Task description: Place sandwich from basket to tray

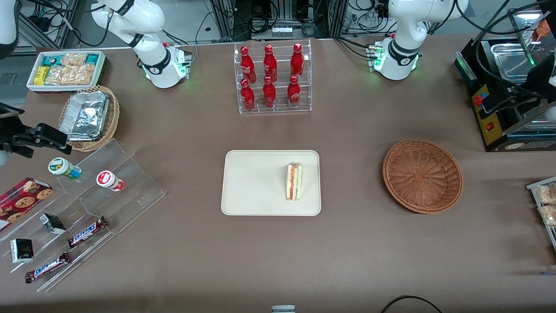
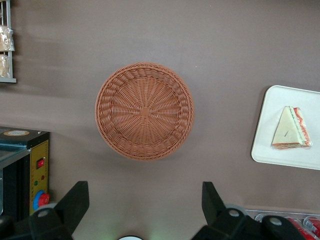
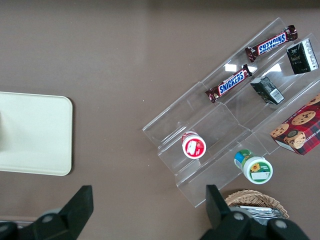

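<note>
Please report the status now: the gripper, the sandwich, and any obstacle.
Gripper open, holding nothing, high above the table beside the basket. Basket empty. Sandwich lies on the tray, at the edge nearer the basket. Nothing in the way.

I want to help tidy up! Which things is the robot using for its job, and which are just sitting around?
For the job:
sandwich, lying on the tray
basket, nothing in it
gripper, open, above the table beside the basket

Just sitting around:
cola bottles
Snickers bars
cookie box
foil trays

Robot lab: cabling, mock snack displays
</note>
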{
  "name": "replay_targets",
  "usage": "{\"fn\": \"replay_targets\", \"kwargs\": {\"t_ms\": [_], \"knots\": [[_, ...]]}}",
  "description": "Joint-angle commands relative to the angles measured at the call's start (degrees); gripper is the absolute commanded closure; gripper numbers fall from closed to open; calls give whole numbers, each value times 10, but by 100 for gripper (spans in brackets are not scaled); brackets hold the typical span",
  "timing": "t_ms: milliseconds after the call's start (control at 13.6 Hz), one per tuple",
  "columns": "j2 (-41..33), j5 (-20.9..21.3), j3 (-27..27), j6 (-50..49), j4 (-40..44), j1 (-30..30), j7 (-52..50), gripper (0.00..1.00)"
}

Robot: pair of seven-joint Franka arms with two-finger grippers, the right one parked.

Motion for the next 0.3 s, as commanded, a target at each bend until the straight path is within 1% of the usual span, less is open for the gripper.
{"fn": "replay_targets", "kwargs": {"t_ms": [0,74,221], "knots": [[-6,-9,-64,-9,-2,28,26,0],[-7,-7,-95,-10,-1,36,27,0],[-9,-7,-113,-25,0,38,29,0]]}}
